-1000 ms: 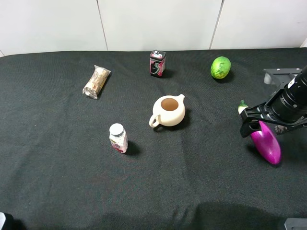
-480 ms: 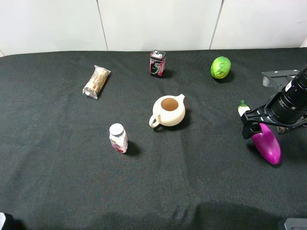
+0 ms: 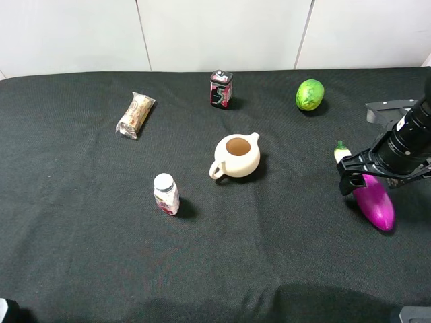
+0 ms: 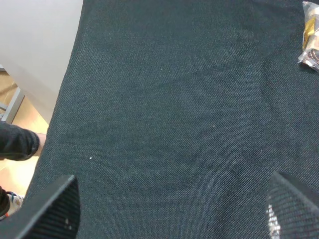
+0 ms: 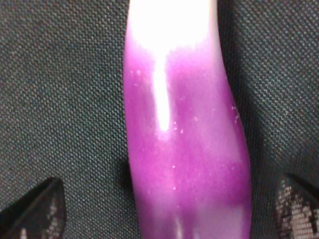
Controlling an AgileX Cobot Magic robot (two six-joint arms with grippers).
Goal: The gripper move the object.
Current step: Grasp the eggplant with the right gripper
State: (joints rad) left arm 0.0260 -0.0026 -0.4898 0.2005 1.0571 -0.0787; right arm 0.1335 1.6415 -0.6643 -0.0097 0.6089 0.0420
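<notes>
The magenta-purple eggplant lies on the black cloth at the far right, its white neck and green stem pointing to the back left. My right gripper is low over the eggplant's neck end. In the right wrist view the eggplant fills the middle, and the right gripper is open, with a black fingertip on each side of it and a gap to each. My left gripper is open and empty over bare cloth near the table's left edge.
A cream teapot stands mid-table. A small white-capped bottle is to its front left. A wrapped snack, a dark can and a round green fruit lie along the back. The snack also shows in the left wrist view.
The right arm has shifted slightly lower. The eggplant lies in about the same place. The jaws stay open around it.
</notes>
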